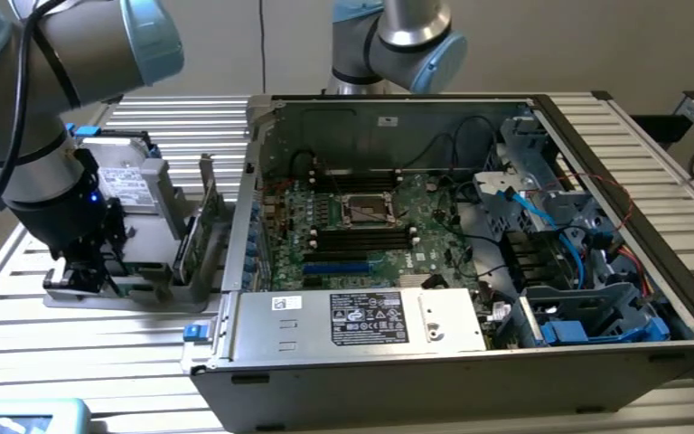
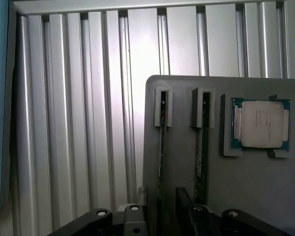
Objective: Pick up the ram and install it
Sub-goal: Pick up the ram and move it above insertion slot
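Claw (image 2: 168,216) hardware is closest to the wrist camera, low over the gray holder (image 2: 187,98), at one end of its two slots. The claw is part open, so I'm not claiming a grip. Nothing looks lifted.

Ram: both sticks stand on edge in the holder's slots, ram one (image 2: 161,142) and ram two (image 2: 199,147), side by side. Neither is installed.

Risks as I read them:
- The slots sit close together. An off-centre grab could catch a slot wall or nudge the neighbouring stick.
- It's a thin board gripped by its flat faces. A tilted pull could bind it in the slot and drag the holder up off the slatted table (image 2: 64,123).
- With a weak pinch the stick could rotate in the claw and then not line up with a socket on the motherboard (image 1: 432,217).
- CPU (image 2: 260,123) lies bare in the holder's recess, just beside ram two's slot. Sideways drift could hit it.

Count:
- ram sticks: 2
- CPU: 1
- hard drive (image 1: 124,185): 1, upright on the holder
- expansion card (image 1: 202,240): 1, at the holder's case-side edge
- PC case (image 1: 444,380): 1, open, just beside the holder on the exterior view's right
- memory sockets: can't count reliably
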Robot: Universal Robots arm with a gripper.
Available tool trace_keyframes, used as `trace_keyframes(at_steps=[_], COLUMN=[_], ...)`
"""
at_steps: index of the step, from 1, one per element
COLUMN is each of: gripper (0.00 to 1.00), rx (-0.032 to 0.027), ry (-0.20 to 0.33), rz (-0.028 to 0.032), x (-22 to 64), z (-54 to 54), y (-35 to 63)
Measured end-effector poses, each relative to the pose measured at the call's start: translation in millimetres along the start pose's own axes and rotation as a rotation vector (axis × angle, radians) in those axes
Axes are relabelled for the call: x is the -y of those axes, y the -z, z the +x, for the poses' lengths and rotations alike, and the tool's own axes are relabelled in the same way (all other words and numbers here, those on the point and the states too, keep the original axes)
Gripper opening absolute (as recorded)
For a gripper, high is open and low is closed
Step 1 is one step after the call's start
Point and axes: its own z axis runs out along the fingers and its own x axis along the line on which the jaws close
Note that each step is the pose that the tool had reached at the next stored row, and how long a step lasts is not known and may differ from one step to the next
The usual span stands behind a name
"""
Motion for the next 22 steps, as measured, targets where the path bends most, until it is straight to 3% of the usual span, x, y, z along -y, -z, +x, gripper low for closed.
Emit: trace_keyframes(at_steps=[12, 15, 18, 22], gripper=[0.36, 0.22, 0.13, 0.13], rx=[-0.0002, -0.0003, -0.0005, -0.0002], ry=[0.0, 0.0, 0.0, 0.0], rz=[-0.0031, -0.0043, -0.0056, -0.0056], x=[0.1, 0.0, -0.2, -1.0], z=[-0.4, -0.5, -0.5, -0.3], y=[-9.5, -10.7, -10.4, 0.9])
